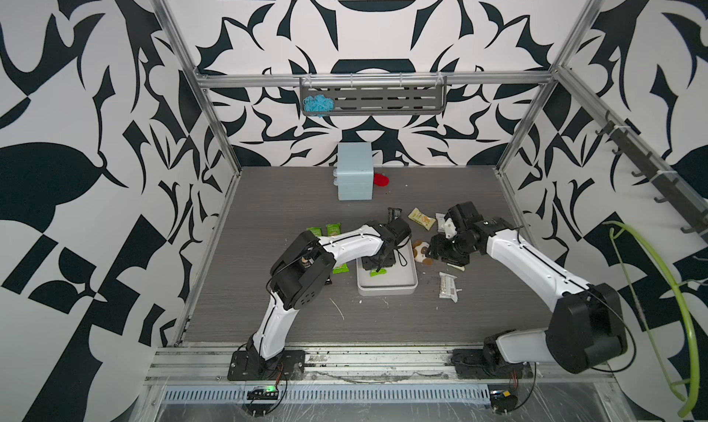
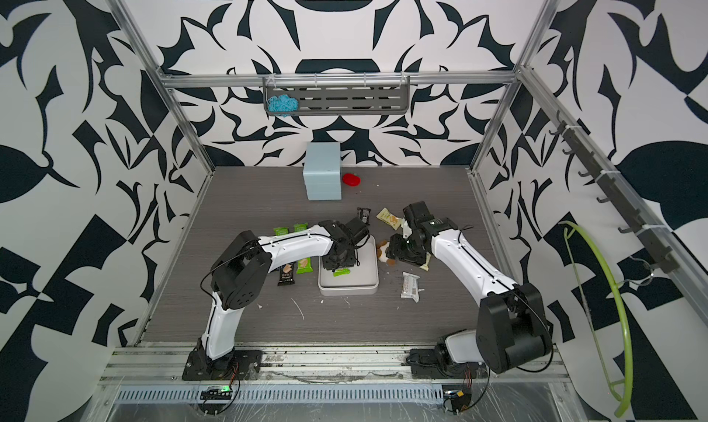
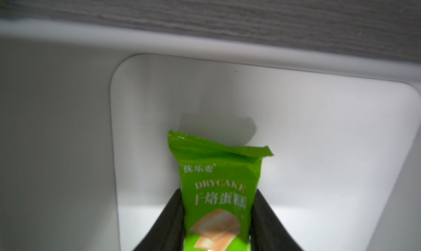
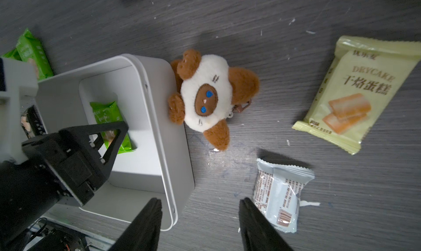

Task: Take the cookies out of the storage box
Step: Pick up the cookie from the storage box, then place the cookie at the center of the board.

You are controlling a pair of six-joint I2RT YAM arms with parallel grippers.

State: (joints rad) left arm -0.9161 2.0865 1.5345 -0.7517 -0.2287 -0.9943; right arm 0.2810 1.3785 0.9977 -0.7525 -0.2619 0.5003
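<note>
Left claw (image 3: 218,191): squeezed tight on both long sides of a green packet (image 3: 218,170), down inside the box.
Green packet: in the white box (image 3: 227,49), with bare floor past its crimped end up to the rounded wall.
Right claw (image 4: 200,202): part open, holding nothing, hanging over the box's outer edge and the table (image 4: 273,22).
Toy (image 4: 205,97): just beside the box wall, outside it.
Cream packet (image 4: 355,95): flat on the table, open room all round.
White packet (image 4: 278,193): on the table, close by one right claw finger.
</note>
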